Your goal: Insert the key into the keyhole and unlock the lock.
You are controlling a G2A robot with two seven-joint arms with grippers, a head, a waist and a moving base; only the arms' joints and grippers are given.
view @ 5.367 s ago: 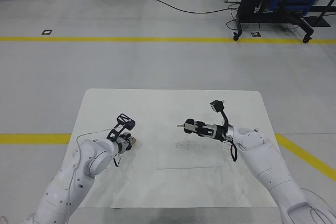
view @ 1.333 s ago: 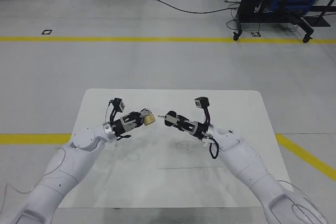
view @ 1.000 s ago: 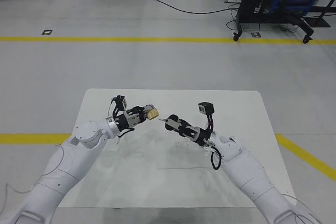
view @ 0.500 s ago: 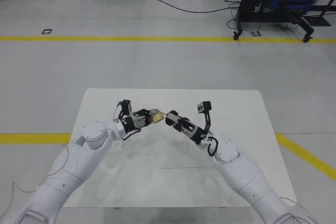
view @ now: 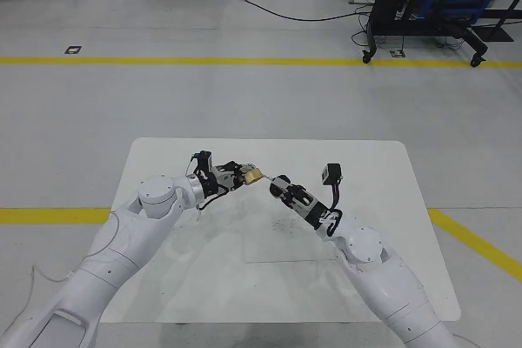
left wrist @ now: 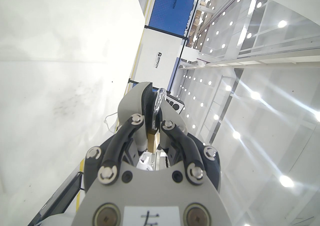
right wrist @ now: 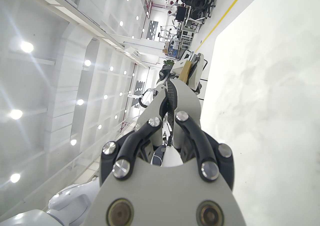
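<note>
My left gripper [view: 246, 173] clamps the brass lock [view: 253, 175] above the surface [view: 374, 261], my right gripper [view: 277, 184] pinches shut on the key — hidden between its pads [right wrist: 172, 91] — just beside it; I judge I'm aligning, and next must meet the keyhole squarely.

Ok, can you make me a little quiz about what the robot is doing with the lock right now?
1. True or false: the small brass padlock is lying flat on the white table.
2. What holds the padlock? A the left arm's fingers; B the right arm's fingers; C nothing.
3. Fill in: the right arm's fingers are ____ (open or shut).

Key: 1 false, it is held up off the table; 2 A; 3 shut.
</note>
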